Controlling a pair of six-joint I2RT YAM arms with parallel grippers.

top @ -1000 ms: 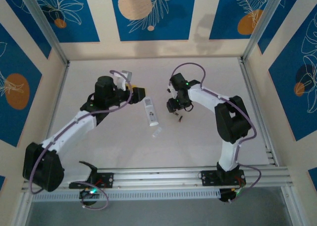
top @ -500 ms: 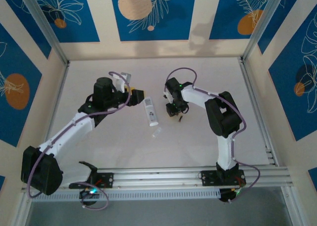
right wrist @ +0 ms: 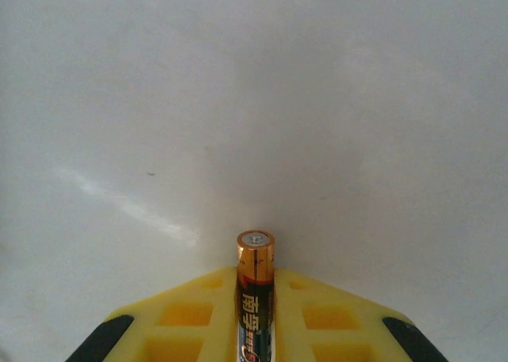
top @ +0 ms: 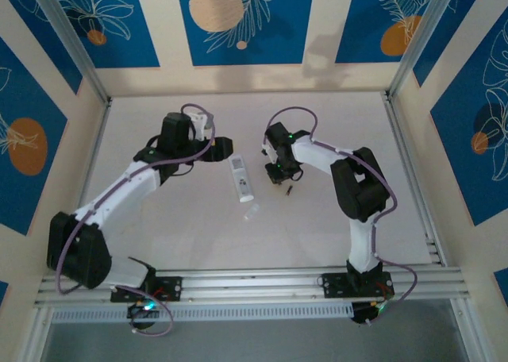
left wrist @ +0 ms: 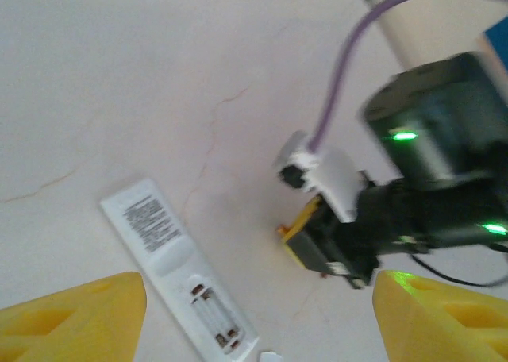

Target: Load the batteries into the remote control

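Small white piece (top: 251, 212) lying nearest arm bases. Loose battery (top: 290, 191) lying just beyond, on table (top: 198, 235). Remote control (top: 241, 178) lying back-up between grippers, compartment exposed. Right gripper (right wrist: 255, 286) clamping second battery (right wrist: 255, 298). Left gripper (left wrist: 258, 302) hanging spread wide, gripping nothing.

The right gripper (right wrist: 255, 292)'s jaws, wider a second ago, now clamp one battery (right wrist: 255, 260), and the left arm (top: 131, 179) sits slightly nearer the table (top: 238, 109)'s far edge.

A robotics lab test cell; a pale counter (top: 198, 239) boxed in by aluminium framing (top: 70, 44) and blue leaf-printed panels (top: 278, 28); left arm (top: 119, 189) and right arm (top: 361, 189), cabled, bolted to a slotted rail (top: 254, 281).
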